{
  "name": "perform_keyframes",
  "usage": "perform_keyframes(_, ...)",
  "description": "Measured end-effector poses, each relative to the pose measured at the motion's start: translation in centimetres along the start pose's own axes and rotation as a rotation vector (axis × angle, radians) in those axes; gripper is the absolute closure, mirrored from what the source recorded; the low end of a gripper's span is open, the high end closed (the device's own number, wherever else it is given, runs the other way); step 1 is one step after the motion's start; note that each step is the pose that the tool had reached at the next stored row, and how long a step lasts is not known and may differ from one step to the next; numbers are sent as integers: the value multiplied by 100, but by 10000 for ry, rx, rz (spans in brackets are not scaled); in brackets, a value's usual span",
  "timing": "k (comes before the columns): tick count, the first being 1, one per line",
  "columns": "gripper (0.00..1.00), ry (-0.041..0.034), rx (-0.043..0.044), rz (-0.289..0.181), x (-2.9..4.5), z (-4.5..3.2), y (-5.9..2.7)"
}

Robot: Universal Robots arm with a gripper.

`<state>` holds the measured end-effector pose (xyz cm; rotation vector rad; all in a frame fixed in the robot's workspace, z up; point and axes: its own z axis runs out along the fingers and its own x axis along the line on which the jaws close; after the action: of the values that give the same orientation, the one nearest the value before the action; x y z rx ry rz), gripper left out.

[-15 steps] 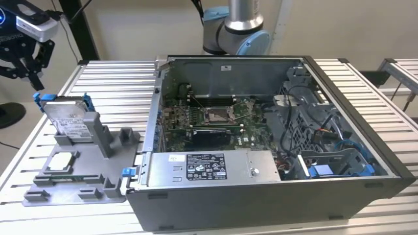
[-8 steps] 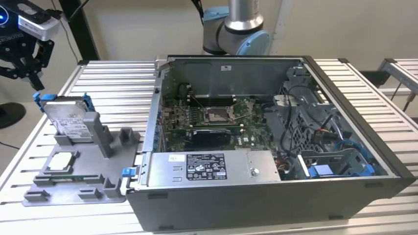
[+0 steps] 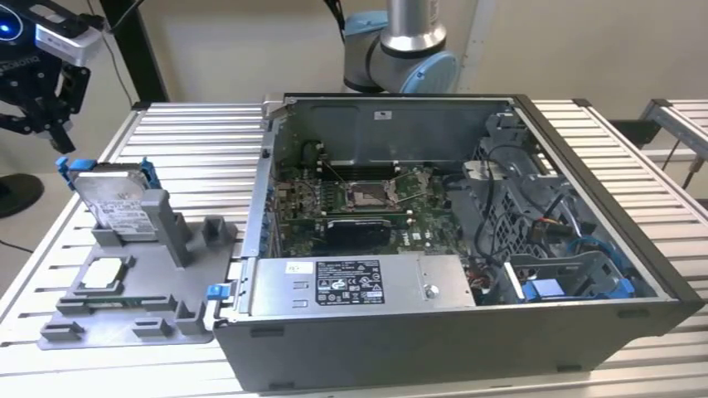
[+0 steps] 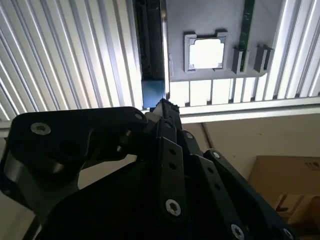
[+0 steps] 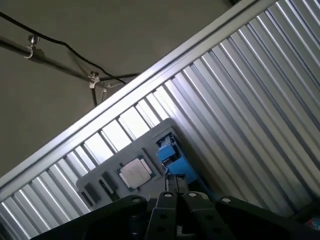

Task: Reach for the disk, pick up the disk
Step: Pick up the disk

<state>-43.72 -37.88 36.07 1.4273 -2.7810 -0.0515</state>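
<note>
The disk (image 3: 116,203) stands upright on edge in a slot of the grey fixture (image 3: 166,286) at the exterior view's left, its white label facing out and a blue bracket round its edges. My black gripper (image 3: 39,137) hangs in the air above and a little to the exterior view's left of the disk, apart from it. In the second wrist view the disk's (image 4: 150,50) dark top edge and blue bracket corner lie just beyond the gripper (image 4: 165,107). In the first wrist view the blue bracket of the disk (image 5: 172,157) shows just past the gripper (image 5: 175,185).
A small square silver chip (image 3: 102,272) sits in the fixture beside the disk. An open computer case (image 3: 443,332) fills the middle of the slatted metal table (image 3: 188,141). The arm's base (image 3: 399,50) stands behind the case.
</note>
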Motion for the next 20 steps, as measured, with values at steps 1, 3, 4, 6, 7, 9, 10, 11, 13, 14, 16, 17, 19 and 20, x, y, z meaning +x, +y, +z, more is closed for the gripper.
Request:
perform_keyframes(1,100,5,1,-168,0,0,0)
perform_keyframes(3,100,17,3,-543,0,0,0)
perform_keyframes(4,100,21,6,-719,0,0,0)
perform_keyframes(6,100,25,20,-1093,0,0,0)
perform_keyframes(7,100,23,33,-1269,0,0,0)
perform_keyframes(9,100,14,69,-1635,0,-2,0)
perform_keyframes(10,100,4,93,-1815,0,-1,0)
perform_keyframes(11,100,-6,118,-2001,0,1,0)
perform_keyframes(13,100,-37,188,-2348,0,5,0)
perform_keyframes(14,100,-66,248,-2521,0,8,1)
perform_keyframes(16,100,-126,370,-2871,0,14,0)
perform_keyframes(17,100,-142,404,-3044,0,17,-1)
perform_keyframes(19,100,-145,418,-3410,0,22,-2)
perform_keyframes(20,100,-143,416,-3593,0,25,-1)
